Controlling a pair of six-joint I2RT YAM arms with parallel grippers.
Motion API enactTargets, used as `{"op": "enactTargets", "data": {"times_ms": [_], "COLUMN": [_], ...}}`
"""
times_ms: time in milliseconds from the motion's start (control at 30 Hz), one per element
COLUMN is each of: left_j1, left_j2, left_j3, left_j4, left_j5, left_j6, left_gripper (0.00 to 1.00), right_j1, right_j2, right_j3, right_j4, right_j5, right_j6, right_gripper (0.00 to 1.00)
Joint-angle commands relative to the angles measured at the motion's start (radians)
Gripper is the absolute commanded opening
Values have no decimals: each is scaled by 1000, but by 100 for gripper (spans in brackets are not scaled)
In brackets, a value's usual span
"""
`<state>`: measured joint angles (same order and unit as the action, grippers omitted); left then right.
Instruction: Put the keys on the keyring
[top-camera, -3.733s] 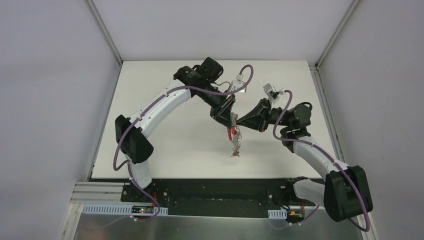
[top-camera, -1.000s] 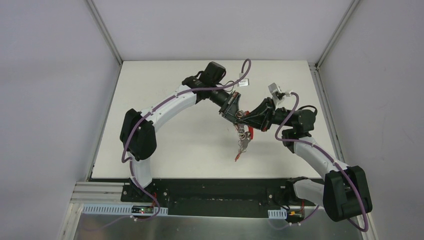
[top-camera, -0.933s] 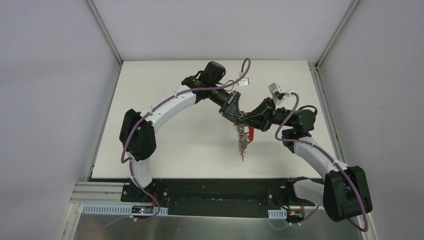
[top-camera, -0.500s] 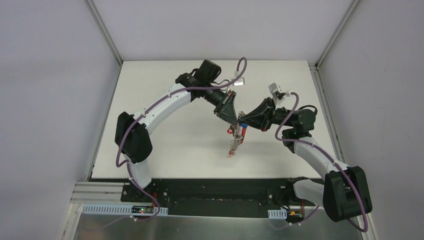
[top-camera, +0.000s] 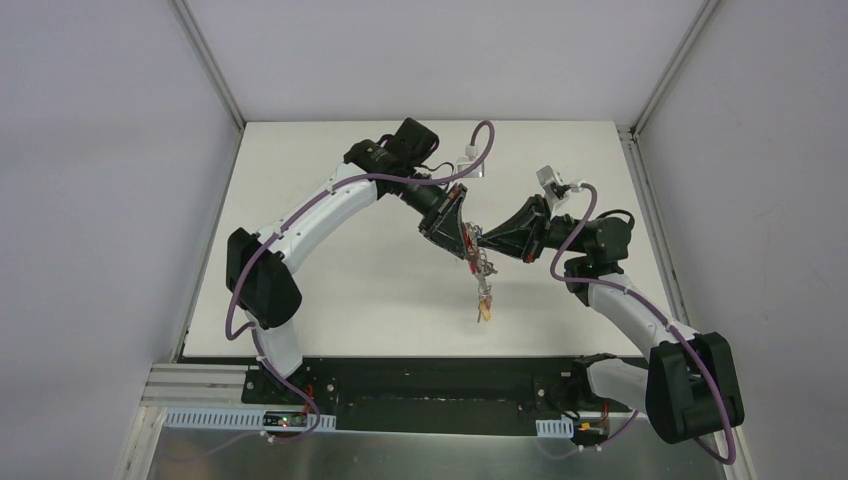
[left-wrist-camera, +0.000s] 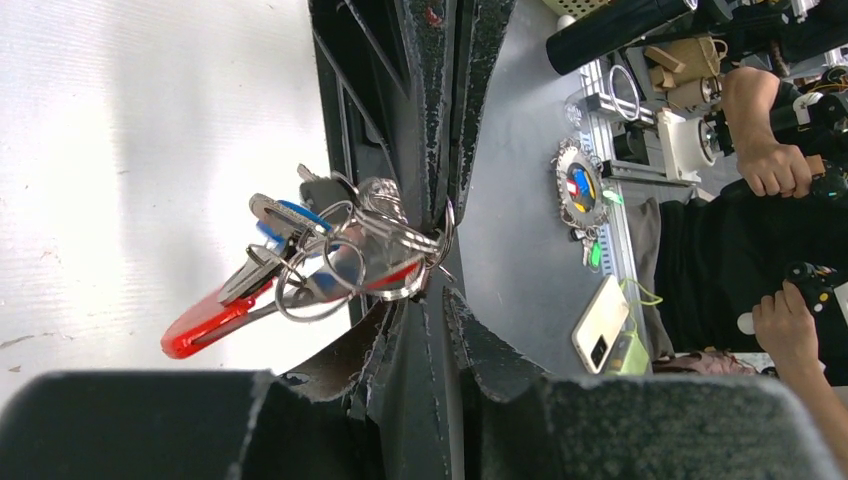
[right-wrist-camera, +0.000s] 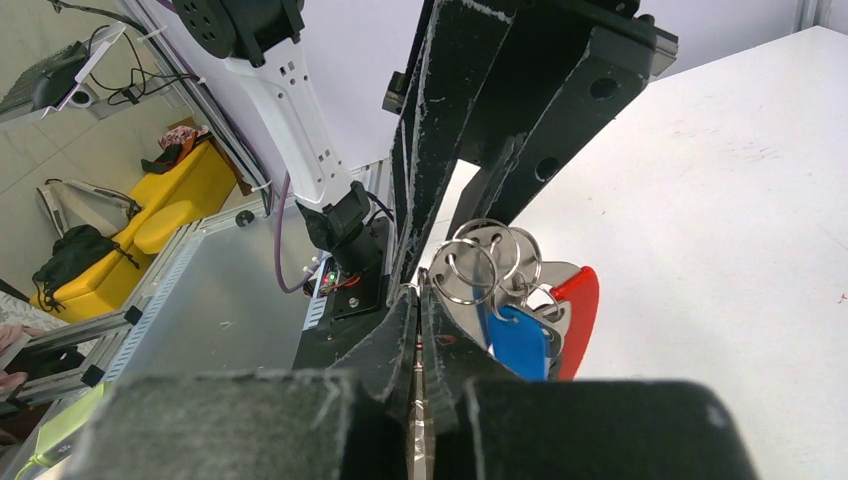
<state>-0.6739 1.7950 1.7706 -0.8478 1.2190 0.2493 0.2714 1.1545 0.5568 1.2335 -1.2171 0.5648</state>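
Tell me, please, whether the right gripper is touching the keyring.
Touching. The right wrist view shows the right gripper shut on one metal ring of the keyring.

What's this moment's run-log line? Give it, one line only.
right gripper: shut on keyring | left gripper: at keyring, grip unclear | keys: bunched on keyring

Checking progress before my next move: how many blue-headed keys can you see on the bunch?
1. The blue-headed key hangs among the metal rings, beside the red band, just past the right gripper. Others may be hidden behind the rings.
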Motion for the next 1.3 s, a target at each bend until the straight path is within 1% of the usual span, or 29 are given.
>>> {"op": "enactTargets", "data": {"times_ms": [0,200,433,533,700,867,1000,1267], "left_j1": [-3,-3,-8,-13,-13,-16,-22,-23], "left_j2": [-39,-39,-43,-43,-53,-49,-42,-54], "left_j3": [44,36,-11,-15,-16,-23,-9,34], "left_j4": [-25,-3,83,88,97,100,89,13], "left_j5": [-11,-36,-39,-36,-31,-37,-47,-93], "left_j6": [45,24,-32,-35,-44,-44,-42,17], "left_gripper": [20,27,36,36,27,11,1,0], "right_j1": [-5,-6,-5,-6,-6,-6,-8,-7], "right_j2": [-18,-15,-10,-9,-9,-14,-16,-21], "right_j3": [20,21,23,23,23,25,25,31], "right_j4": [50,50,50,48,36,21,-4,-69], "right_j5": [-5,-7,-6,-5,-4,5,11,20], "right_j6": [-4,-3,-2,-3,-11,-20,-36,-82], "right_gripper": [0,0,0,0,0,0,0,0]}}
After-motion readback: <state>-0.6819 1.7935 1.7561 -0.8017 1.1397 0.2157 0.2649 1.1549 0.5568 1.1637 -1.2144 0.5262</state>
